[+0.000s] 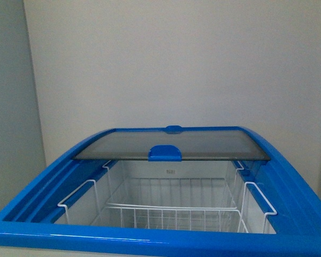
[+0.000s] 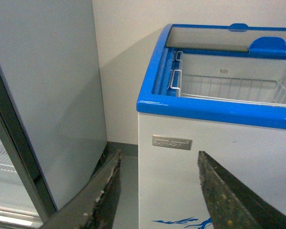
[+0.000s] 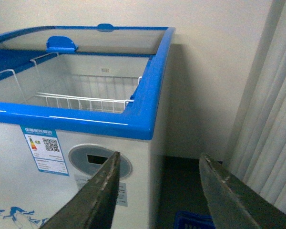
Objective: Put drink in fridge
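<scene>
The fridge (image 1: 150, 238) is a white chest cooler with a blue rim. Its glass lid (image 1: 171, 144) is slid to the back, so the front is open. White wire baskets (image 1: 171, 214) inside look empty. The fridge also shows in the left wrist view (image 2: 214, 107) and in the right wrist view (image 3: 133, 112). My left gripper (image 2: 157, 157) is open and empty, low in front of the fridge's left front corner. My right gripper (image 3: 158, 160) is open and empty, low in front of its right front corner. The drink is out of view.
A tall grey cabinet (image 2: 47, 95) with a glass door stands left of the fridge, with a narrow floor gap between. A pale curtain (image 3: 271, 119) hangs to the right. A blue crate (image 3: 195, 222) sits on the floor by the fridge's right side. A wall is behind.
</scene>
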Robot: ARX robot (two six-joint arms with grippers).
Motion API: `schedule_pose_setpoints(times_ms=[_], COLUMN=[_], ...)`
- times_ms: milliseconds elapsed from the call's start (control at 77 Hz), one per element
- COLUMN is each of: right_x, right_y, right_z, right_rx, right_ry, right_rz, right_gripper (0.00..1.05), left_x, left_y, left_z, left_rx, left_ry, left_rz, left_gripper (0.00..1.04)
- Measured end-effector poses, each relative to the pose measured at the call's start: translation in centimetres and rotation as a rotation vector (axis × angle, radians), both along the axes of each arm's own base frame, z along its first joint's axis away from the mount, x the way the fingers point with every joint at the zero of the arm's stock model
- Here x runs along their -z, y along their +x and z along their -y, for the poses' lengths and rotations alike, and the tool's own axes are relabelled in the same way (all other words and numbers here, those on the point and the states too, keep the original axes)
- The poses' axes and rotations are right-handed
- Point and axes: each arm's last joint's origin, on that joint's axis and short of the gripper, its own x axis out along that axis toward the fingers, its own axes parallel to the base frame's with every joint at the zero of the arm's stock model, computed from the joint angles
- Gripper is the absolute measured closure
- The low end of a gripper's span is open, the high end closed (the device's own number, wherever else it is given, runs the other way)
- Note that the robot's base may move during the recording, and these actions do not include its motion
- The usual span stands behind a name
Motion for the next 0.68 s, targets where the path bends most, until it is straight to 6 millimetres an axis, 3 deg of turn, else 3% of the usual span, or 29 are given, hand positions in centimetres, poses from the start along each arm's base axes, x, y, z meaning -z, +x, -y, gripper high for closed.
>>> schedule_pose_setpoints(times_ms=[195,247,675], right_x=[0.00,0.00,0.00], right_y=[0.00,0.00,0.00], right_z=[0.00,0.00,0.00], right_rx=[0.000,0.000,0.000], right_ry=[0.000,0.000,0.000], right_rz=[0.000,0.000,0.000], right_gripper=[0.09,0.07,0.08], left_x=[0.00,0.00,0.00], left_y=[0.00,0.00,0.00], left_z=[0.00,0.00,0.00], left_rx=[0.000,0.000,0.000], left_ry=[0.000,0.000,0.000], left_rz=[0.000,0.000,0.000], left_gripper=[0.16,0.07,0.08])
